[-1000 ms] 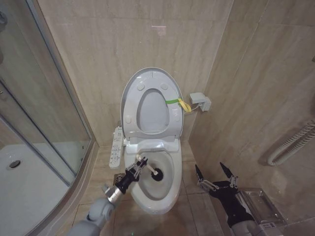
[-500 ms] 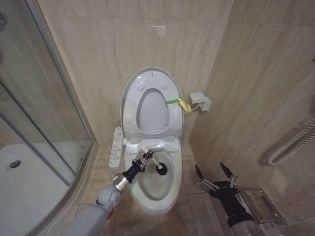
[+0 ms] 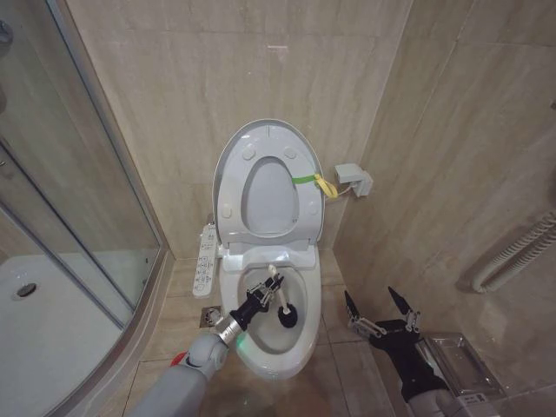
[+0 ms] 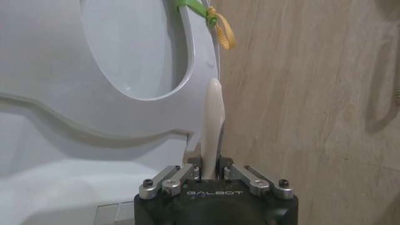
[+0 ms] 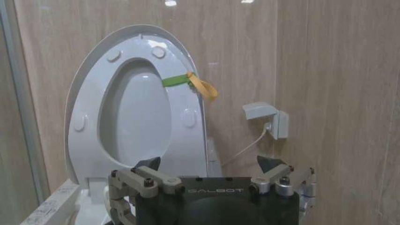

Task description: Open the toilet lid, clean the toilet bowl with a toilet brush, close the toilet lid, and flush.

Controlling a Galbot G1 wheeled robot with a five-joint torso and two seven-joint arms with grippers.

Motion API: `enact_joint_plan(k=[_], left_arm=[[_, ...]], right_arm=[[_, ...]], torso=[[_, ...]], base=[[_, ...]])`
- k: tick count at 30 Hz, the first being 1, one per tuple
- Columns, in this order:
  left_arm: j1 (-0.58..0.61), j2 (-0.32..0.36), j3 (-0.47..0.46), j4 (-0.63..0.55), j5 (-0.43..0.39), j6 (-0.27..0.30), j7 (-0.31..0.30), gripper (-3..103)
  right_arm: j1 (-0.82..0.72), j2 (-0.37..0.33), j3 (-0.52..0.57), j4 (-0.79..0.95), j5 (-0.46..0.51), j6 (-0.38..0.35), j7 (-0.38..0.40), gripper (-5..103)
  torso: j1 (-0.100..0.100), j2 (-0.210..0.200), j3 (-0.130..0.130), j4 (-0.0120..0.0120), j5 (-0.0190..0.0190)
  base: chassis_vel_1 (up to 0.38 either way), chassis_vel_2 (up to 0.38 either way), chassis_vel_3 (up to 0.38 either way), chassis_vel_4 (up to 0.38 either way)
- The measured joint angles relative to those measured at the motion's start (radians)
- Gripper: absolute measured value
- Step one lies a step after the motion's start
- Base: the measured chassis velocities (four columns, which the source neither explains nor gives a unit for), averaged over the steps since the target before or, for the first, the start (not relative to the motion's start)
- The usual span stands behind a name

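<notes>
The toilet lid [image 3: 263,178] leans upright against the far wall, leaving the toilet bowl [image 3: 269,343] exposed for scrubbing. Inside it, the left gripper [image 3: 257,301] pinches the toilet brush [image 3: 280,300] handle, bristles down. The right gripper [image 3: 380,310] waits near right, jaws spread.

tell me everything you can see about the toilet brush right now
The toilet brush has a thin, smooth, cream-white handle, plastic by its look, with a rounded tip, and a small black bristle head. It slants, tip up toward the raised toilet lid, head down inside the toilet bowl. The left pincer is shut on the handle partway along.
</notes>
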Motion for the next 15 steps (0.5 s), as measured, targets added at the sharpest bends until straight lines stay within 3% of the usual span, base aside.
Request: enact_joint_plan(k=[15], left_arm=[[0.007, 0.0, 0.0, -0.061, -0.006, 0.013, -0.012, 16]], right_arm=[[0.0, 0.0, 0.0, 0.0, 0.0, 0.0, 0.0, 100]], torso=[[0.0, 0.0, 0.0, -0.0001, -0.0002]], base=[[0.0, 0.0, 0.0, 0.0]])
